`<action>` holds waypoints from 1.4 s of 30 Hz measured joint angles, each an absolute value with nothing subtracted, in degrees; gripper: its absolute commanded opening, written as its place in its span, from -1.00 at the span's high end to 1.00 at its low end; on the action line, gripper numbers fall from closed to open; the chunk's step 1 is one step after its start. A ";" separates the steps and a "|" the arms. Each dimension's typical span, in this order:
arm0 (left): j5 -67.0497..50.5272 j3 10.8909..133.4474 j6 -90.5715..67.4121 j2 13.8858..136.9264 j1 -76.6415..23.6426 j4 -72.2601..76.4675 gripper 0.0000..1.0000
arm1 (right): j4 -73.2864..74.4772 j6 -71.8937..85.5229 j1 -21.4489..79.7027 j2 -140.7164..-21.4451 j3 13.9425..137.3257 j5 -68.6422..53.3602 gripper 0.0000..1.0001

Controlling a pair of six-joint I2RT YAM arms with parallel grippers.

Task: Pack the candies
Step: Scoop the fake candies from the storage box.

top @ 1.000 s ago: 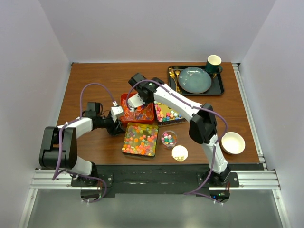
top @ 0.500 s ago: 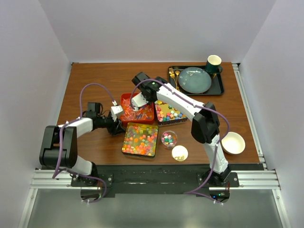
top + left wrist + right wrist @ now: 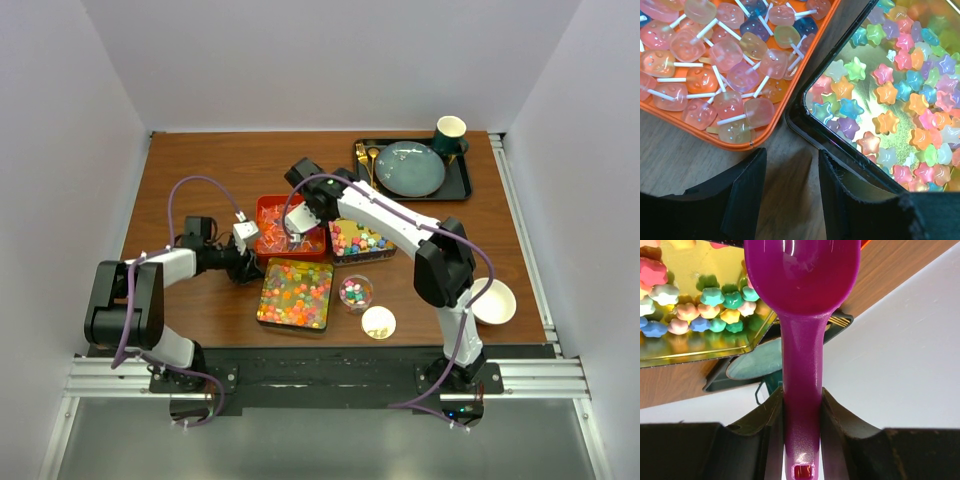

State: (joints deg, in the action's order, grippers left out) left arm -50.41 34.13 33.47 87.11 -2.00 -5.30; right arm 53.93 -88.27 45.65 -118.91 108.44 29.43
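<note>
Right pincer (image 3: 801, 401) clamps magenta scoop (image 3: 801, 290) near candies (image 3: 715, 297).

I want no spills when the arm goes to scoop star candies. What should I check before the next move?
1. Grip: right gripper shut on the magenta plastic scoop: ok.
2. Scoop bowl free of candy: ok, none visible.
3. Supply: pastel star-shaped candies in the black gold-bottomed tray: ok, plenty.
4. Other arm: left gripper open, holding nothing, at that tray's corner: ok.
5. A left finger touching the tray rim to steady it: cannot tell.
6. Small clear cup upright: ok.
</note>
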 measured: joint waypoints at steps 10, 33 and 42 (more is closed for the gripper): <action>-51.27 33.85 33.08 87.39 -2.00 -5.17 0.00 | 54.37 -91.55 44.69 -120.81 113.38 32.42 1.00; -52.12 33.91 29.52 89.45 -1.98 -2.57 0.00 | 48.84 -101.51 46.35 -127.24 116.31 39.29 1.00; -53.01 33.91 29.04 90.15 -1.91 -1.41 0.01 | 50.19 -101.10 46.74 -126.48 115.11 39.29 1.00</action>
